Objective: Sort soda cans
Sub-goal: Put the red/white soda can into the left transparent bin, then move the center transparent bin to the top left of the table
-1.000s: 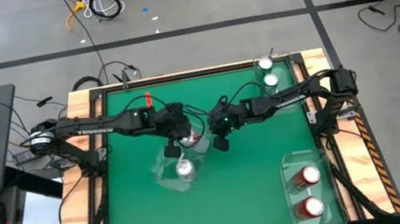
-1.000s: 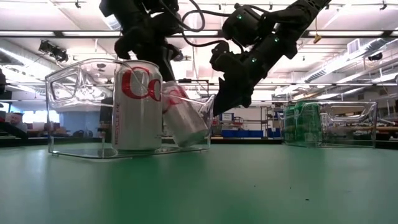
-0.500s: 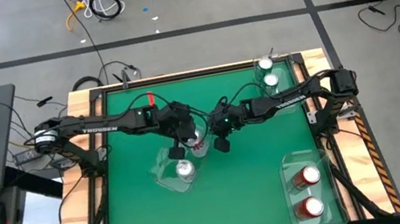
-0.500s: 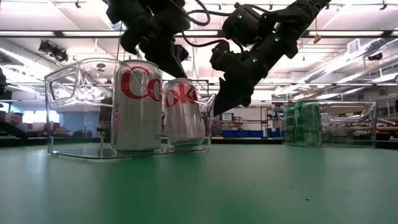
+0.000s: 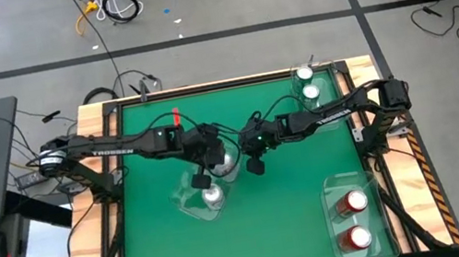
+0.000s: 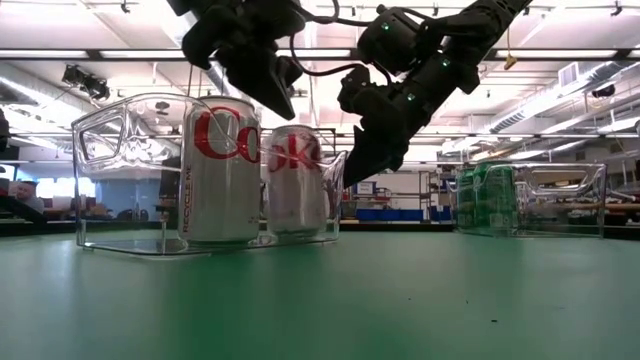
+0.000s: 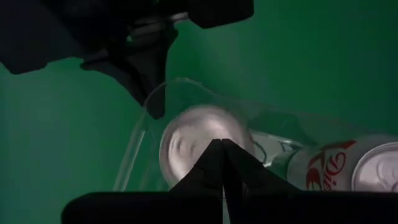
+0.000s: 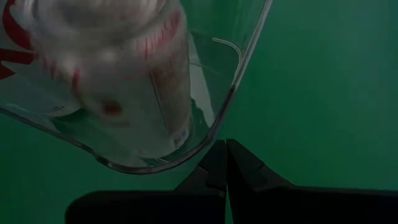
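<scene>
Sorting looks essentially finished: two silver cans stand upright in the centre tray, greens far right, reds near right, while left gripper and right gripper, both pinched together, hover above.

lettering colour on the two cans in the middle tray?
Red on silver cans, clearest in the low view.
</scene>
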`<state>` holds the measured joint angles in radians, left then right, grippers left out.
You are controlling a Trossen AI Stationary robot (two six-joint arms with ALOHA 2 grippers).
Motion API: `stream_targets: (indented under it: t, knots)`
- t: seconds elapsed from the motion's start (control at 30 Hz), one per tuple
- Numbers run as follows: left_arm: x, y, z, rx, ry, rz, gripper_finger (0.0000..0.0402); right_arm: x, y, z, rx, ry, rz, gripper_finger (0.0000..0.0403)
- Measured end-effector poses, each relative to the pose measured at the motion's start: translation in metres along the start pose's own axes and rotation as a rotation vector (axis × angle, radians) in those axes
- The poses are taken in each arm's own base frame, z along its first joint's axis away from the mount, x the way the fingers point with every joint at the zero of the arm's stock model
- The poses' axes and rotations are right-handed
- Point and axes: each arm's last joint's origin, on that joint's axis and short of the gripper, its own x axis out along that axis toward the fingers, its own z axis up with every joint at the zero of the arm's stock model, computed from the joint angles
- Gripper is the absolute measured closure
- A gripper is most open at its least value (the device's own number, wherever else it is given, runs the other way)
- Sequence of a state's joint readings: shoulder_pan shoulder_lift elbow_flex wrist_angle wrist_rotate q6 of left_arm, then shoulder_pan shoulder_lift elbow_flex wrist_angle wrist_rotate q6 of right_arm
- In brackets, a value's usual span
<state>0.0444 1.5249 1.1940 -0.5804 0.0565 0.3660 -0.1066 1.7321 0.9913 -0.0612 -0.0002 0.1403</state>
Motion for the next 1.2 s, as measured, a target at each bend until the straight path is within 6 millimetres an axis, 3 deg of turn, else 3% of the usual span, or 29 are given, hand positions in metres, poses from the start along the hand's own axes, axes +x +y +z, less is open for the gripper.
stream_targets:
  t: [0.23, 0.4, 0.6, 0.8, 0.97, 1.2]
  knots:
    - [0.000, -0.001, 0.001, -0.003, -0.013, -0.031, 0.0401, -0.001, 0.000, 0.000, -0.009, 0.002, -0.002, 0.0403]
    - [-0.027, 0.002, 0.001, -0.032, -0.056, 0.018, 0.0401, -0.011, 0.000, 0.005, -0.018, -0.020, -0.008, 0.0403]
    - [-0.056, 0.015, -0.017, -0.237, -0.007, 0.031, 0.0401, -0.037, -0.002, 0.011, -0.039, -0.035, -0.091, 0.0403]
    - [-0.051, 0.034, -0.042, -0.555, 0.121, 0.096, 0.0397, -0.066, -0.003, 0.017, -0.042, -0.065, -0.141, 0.0399]
    - [-0.052, 0.047, -0.046, -0.618, 0.101, 0.192, 0.0355, -0.080, -0.002, 0.019, -0.040, -0.086, -0.139, 0.0387]
    - [-0.039, 0.059, -0.054, -0.710, 0.152, 0.209, 0.0253, -0.082, -0.003, 0.015, -0.040, -0.043, -0.143, 0.0373]
